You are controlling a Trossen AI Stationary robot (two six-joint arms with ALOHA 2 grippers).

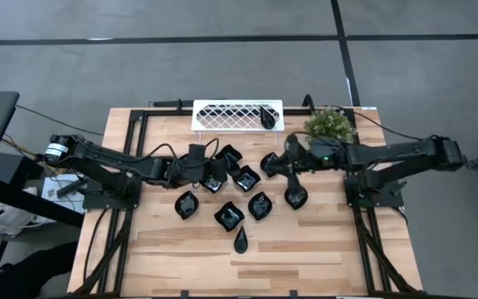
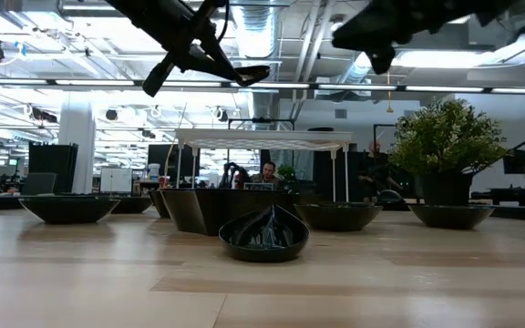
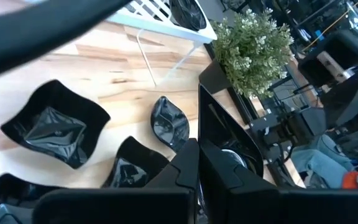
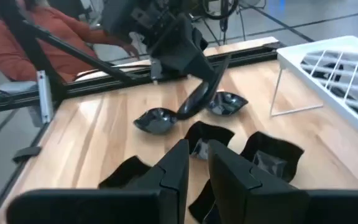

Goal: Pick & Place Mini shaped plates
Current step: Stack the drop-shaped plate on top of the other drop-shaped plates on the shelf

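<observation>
left gripper (image 4: 194,78) gripped a leaf plate (image 4: 197,99) aloft, for placing | right gripper (image 1: 293,162) hovered near-closed, empty | white tray (image 1: 236,115) held one plate (image 1: 267,116)

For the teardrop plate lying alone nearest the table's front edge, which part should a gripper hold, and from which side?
Grip the teardrop plate across its raised rim at the wide rounded end, coming straight down from above. It lies flat and apart from the others, so the sides are free; the narrow tip offers little to pinch.

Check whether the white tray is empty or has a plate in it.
Not empty: one black plate lies in the tray, at its right end.
</observation>
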